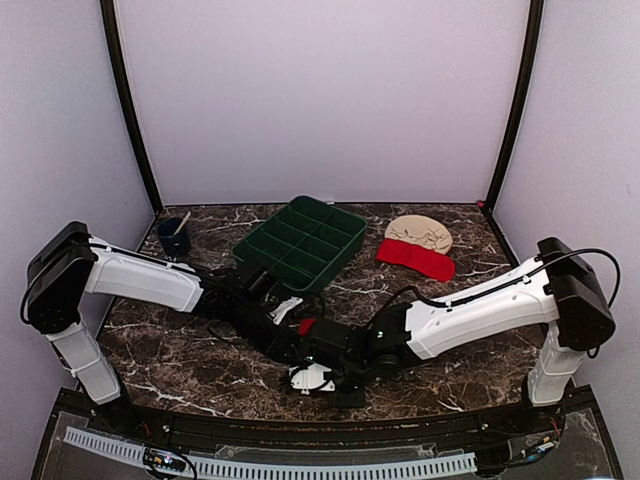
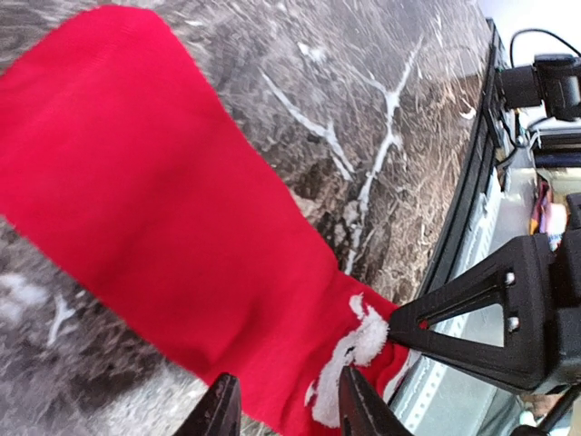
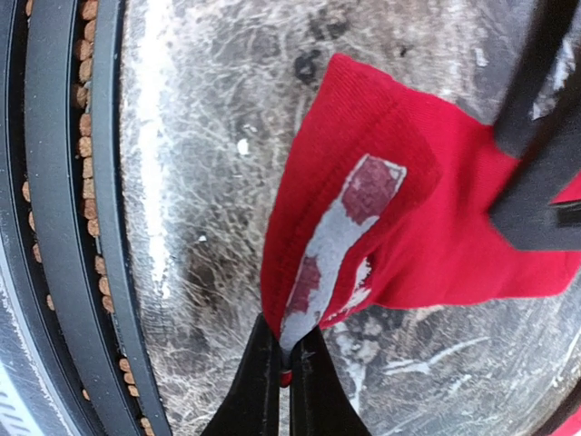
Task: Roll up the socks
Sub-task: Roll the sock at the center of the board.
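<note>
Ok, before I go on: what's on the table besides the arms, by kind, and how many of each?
Socks: 2, the near red sock and the far red sock
Green tray: 1
Dark blue cup: 1
Utensil standing in the cup: 1
Beige cloth: 1
Total: 6

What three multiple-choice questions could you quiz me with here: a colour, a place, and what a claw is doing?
1. The compartment tray is: A. yellow B. green C. white
2. The far sock lies: A. beside the beige cloth B. in the tray C. left of the tray
3. The right gripper is: A. wide open B. shut, empty C. shut on the near sock's cuff
Answers: B, top view shows green; A, it sits by the cloth, right of the tray; C, it pinches the white-marked cuff.
</note>
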{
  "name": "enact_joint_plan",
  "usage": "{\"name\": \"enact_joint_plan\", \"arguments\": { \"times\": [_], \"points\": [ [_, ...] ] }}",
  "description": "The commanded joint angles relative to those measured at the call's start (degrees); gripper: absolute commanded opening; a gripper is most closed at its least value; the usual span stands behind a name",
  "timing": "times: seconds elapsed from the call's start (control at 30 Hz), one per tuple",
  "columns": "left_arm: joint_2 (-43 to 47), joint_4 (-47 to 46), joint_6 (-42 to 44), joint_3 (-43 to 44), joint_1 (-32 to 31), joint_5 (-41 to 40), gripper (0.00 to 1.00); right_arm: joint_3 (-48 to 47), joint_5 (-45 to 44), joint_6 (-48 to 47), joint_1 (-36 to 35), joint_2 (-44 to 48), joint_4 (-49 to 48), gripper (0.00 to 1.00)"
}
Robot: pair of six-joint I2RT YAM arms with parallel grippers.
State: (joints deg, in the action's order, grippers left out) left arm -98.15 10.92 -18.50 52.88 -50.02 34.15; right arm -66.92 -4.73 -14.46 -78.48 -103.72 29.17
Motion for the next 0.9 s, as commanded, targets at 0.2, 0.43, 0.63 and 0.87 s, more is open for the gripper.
{"name": "enact_joint_plan", "arguments": {
  "times": [0.2, 0.43, 0.63, 0.87],
  "points": [
    [9.2, -3.7, -8.4, -6.2, 0.4, -9.5, 0.39, -3.9, 6.4, 0.0, 1.2, -4.0, 1.4, 0.00],
    [14.6, -4.4, -13.0, -10.6, 0.4, -15.5, 0.36, -5.3, 9.5, 0.2, 2.3, -4.8, 1.8, 0.00],
    [18.3, -6.0, -16.2, -15.1, 0.4, -18.0, 0.35, -6.8, 12.7, 0.1, 3.5, -5.9, 2.7, 0.00],
    [20.8, -6.7, -17.4, -17.8, 0.3, -17.8, 0.29, -8.9, 16.3, 0.0, 4.7, -7.5, 4.1, 0.00]
  ]
}}
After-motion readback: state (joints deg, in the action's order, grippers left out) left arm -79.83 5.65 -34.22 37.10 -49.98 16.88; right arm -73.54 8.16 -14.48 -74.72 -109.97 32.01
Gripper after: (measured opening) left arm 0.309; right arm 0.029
